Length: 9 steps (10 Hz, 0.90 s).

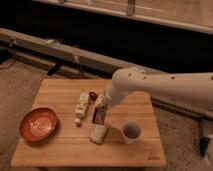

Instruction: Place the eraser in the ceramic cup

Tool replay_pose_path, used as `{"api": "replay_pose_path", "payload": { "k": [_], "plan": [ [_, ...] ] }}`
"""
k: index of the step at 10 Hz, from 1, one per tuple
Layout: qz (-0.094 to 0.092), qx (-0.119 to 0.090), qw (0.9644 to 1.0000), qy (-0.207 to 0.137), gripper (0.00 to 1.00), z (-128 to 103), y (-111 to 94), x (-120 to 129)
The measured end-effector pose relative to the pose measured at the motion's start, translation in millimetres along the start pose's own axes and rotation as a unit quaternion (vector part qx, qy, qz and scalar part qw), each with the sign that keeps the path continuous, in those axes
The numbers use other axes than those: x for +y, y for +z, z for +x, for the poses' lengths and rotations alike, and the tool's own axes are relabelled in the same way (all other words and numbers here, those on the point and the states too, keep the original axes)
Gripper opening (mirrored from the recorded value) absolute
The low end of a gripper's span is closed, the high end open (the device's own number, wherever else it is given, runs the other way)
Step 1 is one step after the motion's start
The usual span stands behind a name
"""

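Note:
The eraser (99,116), a dark bar with an orange-red patch, hangs upright from my gripper (101,107) just above the table, between the white bottle and the ceramic cup. My gripper is shut on its upper end. The white arm reaches in from the right. The ceramic cup (131,132), small, pale and round, stands upright on the table to the right of and slightly nearer than the eraser, about a hand's width away. The cup's inside looks dark.
A pale grey-white block (98,134) lies just below the eraser. A white tube-like bottle (80,107) lies to its left. A wide orange-red bowl (38,124) sits at the left of the wooden table (60,150). A small red thing (93,95) lies behind the gripper.

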Motion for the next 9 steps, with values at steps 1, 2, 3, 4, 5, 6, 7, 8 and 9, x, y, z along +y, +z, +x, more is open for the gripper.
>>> {"api": "replay_pose_path", "payload": {
  "k": [1,2,3,4,5,6,7,8,9],
  "plan": [
    [-0.001,-0.002,1.0000,-0.007,0.00,-2.2,-9.8,-3.0],
    [-0.001,-0.004,0.9999,-0.013,0.00,-4.5,-21.8,-9.2],
    [0.001,-0.005,0.9999,-0.015,0.00,-4.3,-28.2,-18.3],
    [0.004,-0.005,0.9999,-0.014,0.00,-2.8,-31.4,-26.9],
    [0.010,-0.005,0.9999,-0.011,0.00,-1.3,-33.9,-36.6],
    [0.016,-0.002,0.9998,-0.008,0.00,0.5,-32.6,-44.3],
    [0.021,0.000,0.9998,-0.002,0.00,3.2,-32.5,-55.3],
    [0.027,0.001,0.9996,0.008,0.00,5.8,-34.4,-69.1],
    [0.032,0.001,0.9994,0.016,0.00,7.4,-38.0,-78.9]
  ]
}}
